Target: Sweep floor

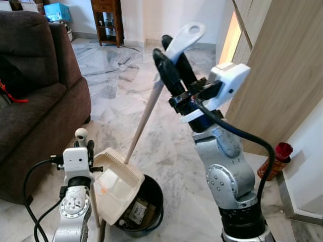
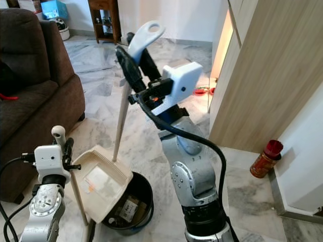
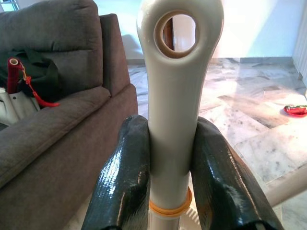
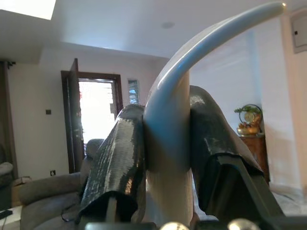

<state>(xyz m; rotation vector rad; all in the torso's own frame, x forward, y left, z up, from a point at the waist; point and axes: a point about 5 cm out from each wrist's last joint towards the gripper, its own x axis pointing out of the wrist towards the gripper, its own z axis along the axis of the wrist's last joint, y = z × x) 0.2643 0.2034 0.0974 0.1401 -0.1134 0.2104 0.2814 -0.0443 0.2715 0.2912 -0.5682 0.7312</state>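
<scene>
A cream dustpan (image 1: 118, 181) is tipped over a black bin (image 1: 149, 199) that has some litter in it. The broom's upright cream handle (image 3: 178, 72), with a hole at the top, is clamped in my left gripper (image 1: 83, 146), low on the left. My right gripper (image 1: 174, 60) is raised in the middle and shut on the dustpan's handle (image 1: 146, 113). That wooden stick has a pale hooked cap (image 4: 201, 43) and slants down to the dustpan. The broom's head is hidden.
A brown sofa (image 1: 35, 96) stands close on the left. A wooden cabinet wall (image 1: 287, 75) runs along the right, with a red jar (image 1: 275, 160) at its foot. Marble floor (image 1: 116, 75) stretches ahead to a wooden side table (image 1: 107, 20).
</scene>
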